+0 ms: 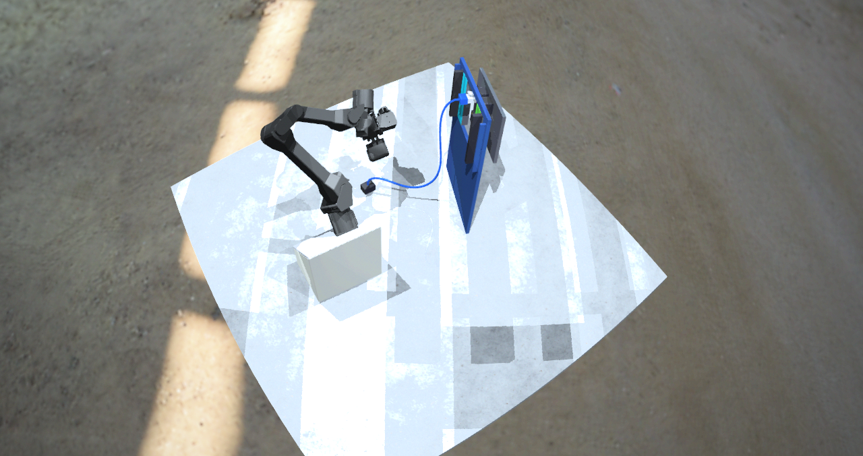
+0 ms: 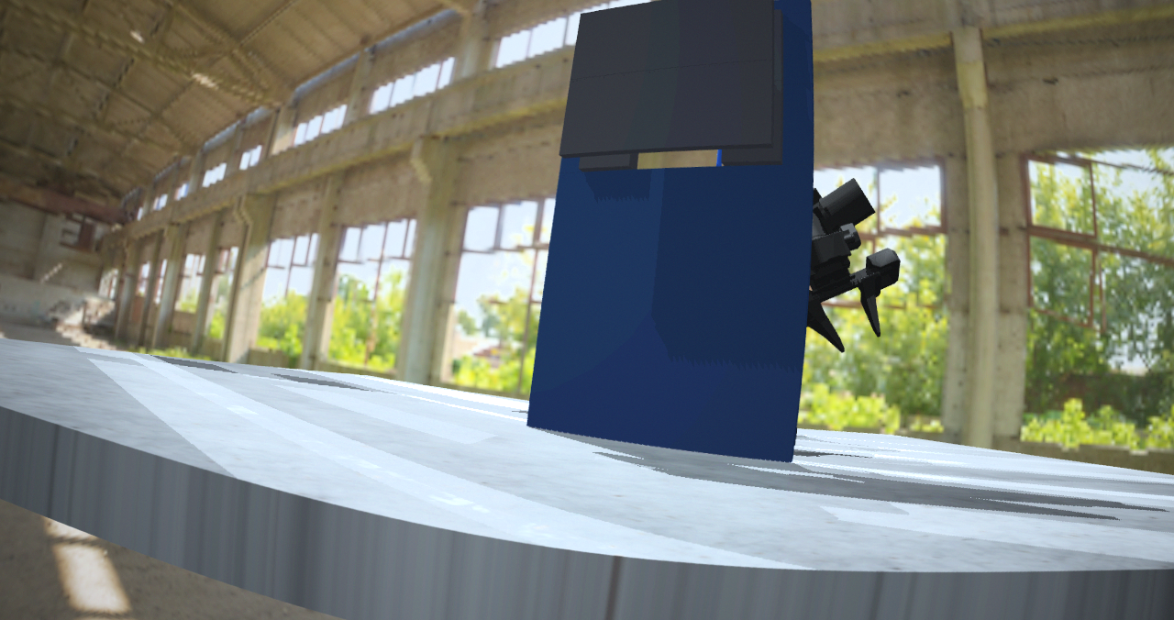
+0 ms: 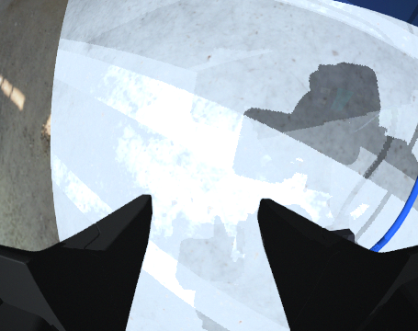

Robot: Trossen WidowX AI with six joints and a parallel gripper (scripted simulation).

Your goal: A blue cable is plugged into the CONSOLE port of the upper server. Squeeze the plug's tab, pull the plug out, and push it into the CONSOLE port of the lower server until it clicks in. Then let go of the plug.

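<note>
Blue cable (image 1: 439,145) (image 3: 408,204) — upper end at the blue rack panel (image 1: 463,178) (image 2: 672,288) (image 3: 392,9), lower end at a small black block (image 1: 368,187) on the tabletop (image 1: 543,260) (image 2: 328,485) (image 3: 209,115). Gripper (image 1: 385,136) (image 2: 860,343) (image 3: 207,206) — parted, nothing between its fingers, well apart from the panel. Pale box (image 1: 346,266) — beside the arm's base (image 1: 342,224).

Behind the large tabletop (image 1: 494,386) (image 2: 607,525) (image 3: 172,83), a derelict industrial hall has rows of tall windows (image 2: 878,197) between pale concrete columns (image 2: 974,205). Green foliage (image 2: 1100,321) shows through the panes (some frames look rusty). Above the tabletop, a ribbed ceiling (image 2: 123,66) slopes. Around it, the brown dirt floor (image 1: 754,212) (image 2: 188,592) (image 3: 16,161) carries bright sunlight patches (image 1: 274,45) (image 2: 90,575) (image 3: 8,92).
</note>
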